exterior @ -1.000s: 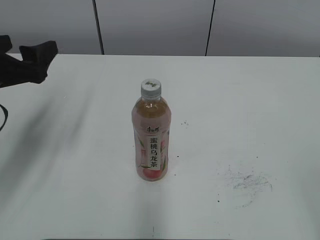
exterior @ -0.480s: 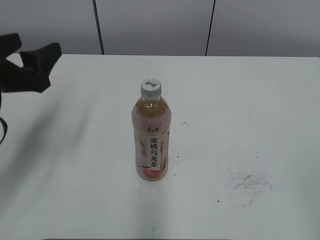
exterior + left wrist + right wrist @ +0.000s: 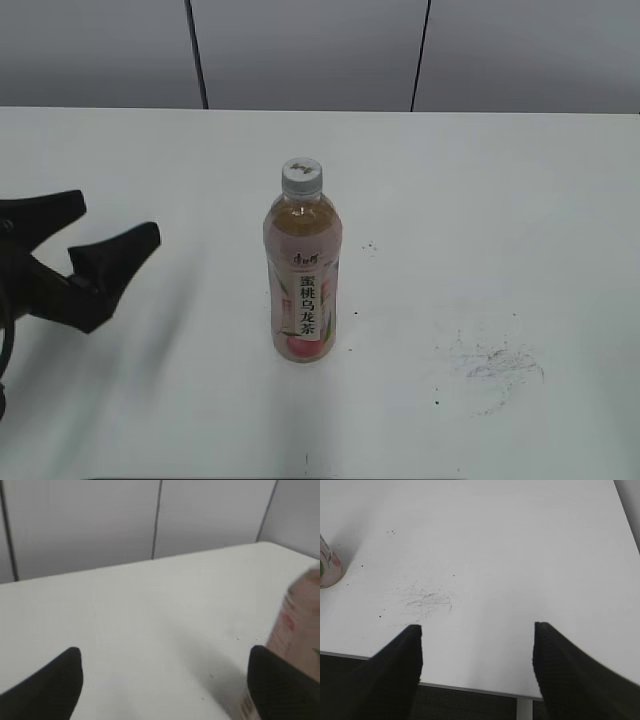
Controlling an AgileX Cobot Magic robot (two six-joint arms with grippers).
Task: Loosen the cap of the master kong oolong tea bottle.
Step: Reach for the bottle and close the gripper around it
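The master kong oolong tea bottle (image 3: 302, 278) stands upright near the middle of the white table, amber tea inside, pink-and-white label facing me. Its white-grey cap (image 3: 302, 175) is on top. My left gripper (image 3: 112, 222) is open and empty, low at the left, well apart from the bottle. In the left wrist view the bottle (image 3: 295, 630) shows blurred at the right edge, just beyond the right finger of the open gripper (image 3: 165, 667). My right gripper (image 3: 477, 630) is open and empty over the table's front edge; the bottle's base (image 3: 327, 570) shows at the far left. The right gripper is out of the exterior view.
The white table (image 3: 480, 200) has a grey scuff mark (image 3: 495, 365) at the front right, also in the right wrist view (image 3: 425, 599). A grey panelled wall (image 3: 310, 50) runs behind the table.
My left gripper has dropped from the far left back of the table down and toward the front, closer to the bottle's height. The bottle has not moved.
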